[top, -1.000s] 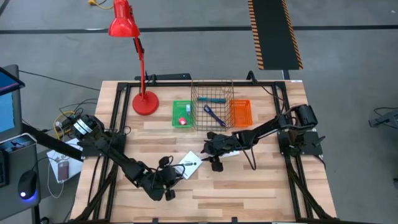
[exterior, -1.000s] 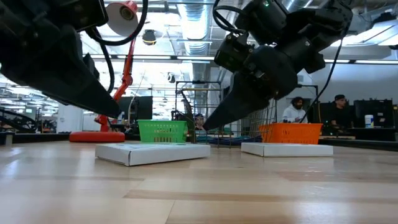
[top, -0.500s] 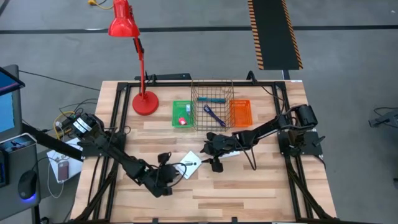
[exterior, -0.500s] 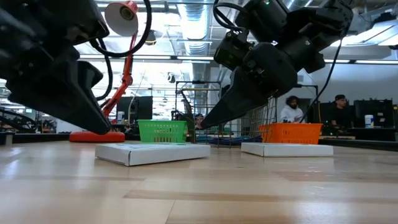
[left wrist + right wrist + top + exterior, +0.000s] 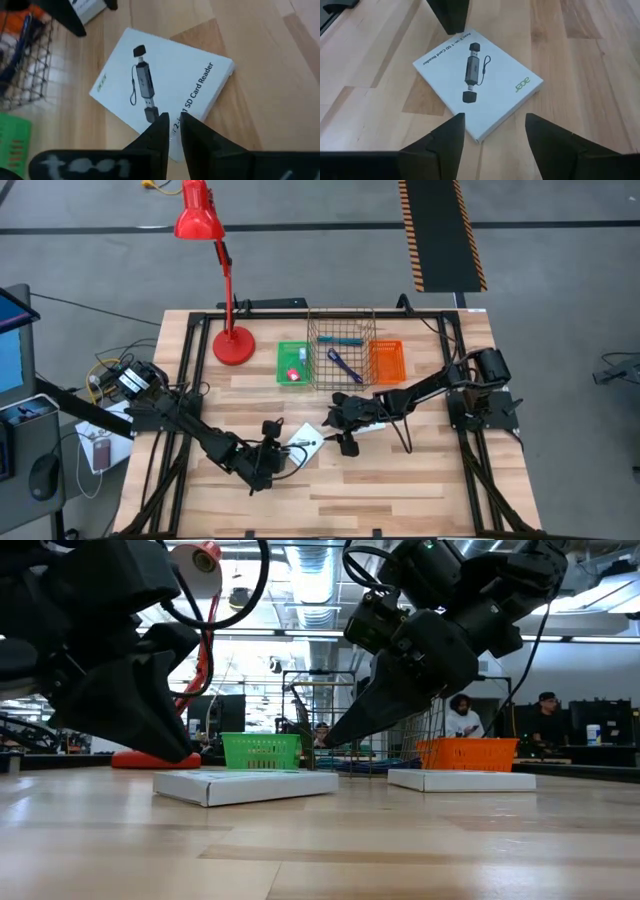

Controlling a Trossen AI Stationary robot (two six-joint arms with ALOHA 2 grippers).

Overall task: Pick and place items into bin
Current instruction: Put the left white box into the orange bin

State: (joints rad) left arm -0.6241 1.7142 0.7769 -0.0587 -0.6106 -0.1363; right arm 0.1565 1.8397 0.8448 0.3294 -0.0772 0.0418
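A white card-reader box (image 5: pixel 305 442) printed with a dark stick lies flat on the wooden table, between my two grippers. My left gripper (image 5: pixel 172 122) hovers over the box's edge on the near-left side, its fingers almost together with nothing between them; whether it touches the box, I cannot tell. My right gripper (image 5: pixel 495 125) stands open on the far-right side, a finger either side of a box corner (image 5: pixel 479 137), apart from it. A second white box (image 5: pixel 460 780) lies flat under the right arm. The wire bin (image 5: pixel 342 355) holds a teal marker (image 5: pixel 340 338) and a blue strap (image 5: pixel 345 365).
A green tray (image 5: pixel 293 362) with a small red block and an orange tray (image 5: pixel 386 362) flank the wire bin at the far side. A red desk lamp stands on its base (image 5: pixel 232 345) at the far left. Bare wood lies along the near edge.
My left gripper has rolled about its own pointing line and crept a little toward the far edge, closer to the white box. The box has stayed where it was. The right arm has kept still.
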